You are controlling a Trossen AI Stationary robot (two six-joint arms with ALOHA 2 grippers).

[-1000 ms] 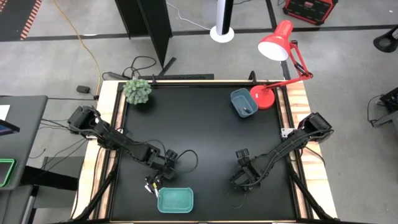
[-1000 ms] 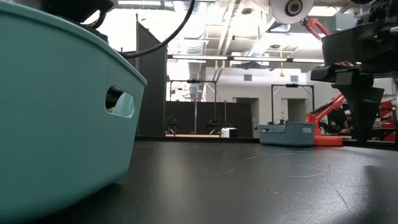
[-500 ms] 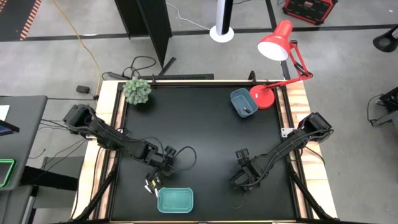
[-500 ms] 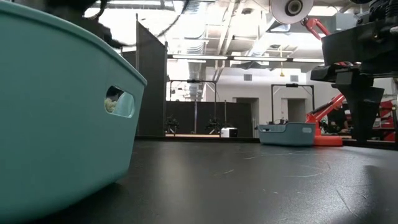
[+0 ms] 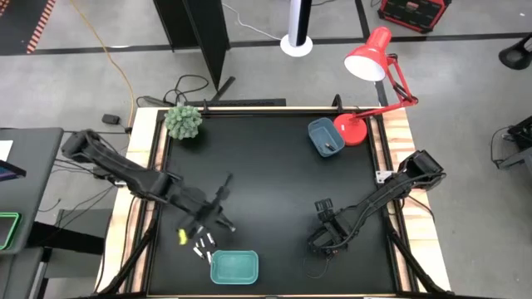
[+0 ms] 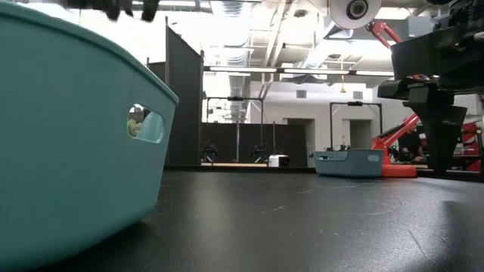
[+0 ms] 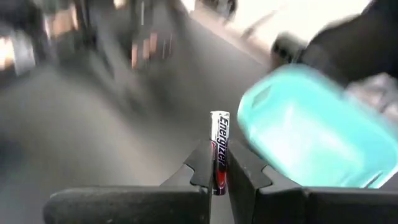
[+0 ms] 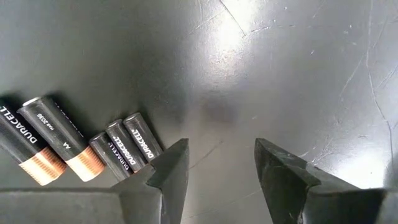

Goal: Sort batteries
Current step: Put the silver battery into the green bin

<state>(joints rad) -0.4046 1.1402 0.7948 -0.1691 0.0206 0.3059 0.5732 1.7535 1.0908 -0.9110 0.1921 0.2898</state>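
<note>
My left gripper [image 7: 217, 158] is shut on a silver and dark battery [image 7: 220, 127] with a red band, up in the air near the teal tray [image 7: 311, 137]. In the high view it [image 5: 223, 218] hangs above the table's near left part, beyond the teal tray [image 5: 233, 267]. A few whitish batteries [image 5: 202, 247] lie flat on the table beside that tray. My right gripper [image 8: 221, 149] stands open, pointing down, close above the table; several black and copper batteries [image 8: 124, 149] lie on their sides next to one finger. In the high view it [image 5: 324, 241] sits near right. My left gripper pinches the battery's dark, red-banded end [image 7: 217, 167] between its two fingertips [image 7: 202, 165]. The battery lies along the fingers, and its silver end sticks out past their tips. It is lifted clear of the table.
A blue tray [image 5: 324, 137] with something in it stands at the far right beside the red lamp's base [image 5: 351, 129]. A small green plant [image 5: 183, 121] sits in the far left corner. A yellow-green bit [image 5: 181, 237] is on my left gripper. The teal tray's wall [image 6: 68, 136] fills the low view's left.
My left gripper has risen from the table beside the teal tray, drawing back toward the far left, and has tipped from pointing down to nearly level, staying shut on the battery. The whitish batteries beside the tray now lie uncovered.
</note>
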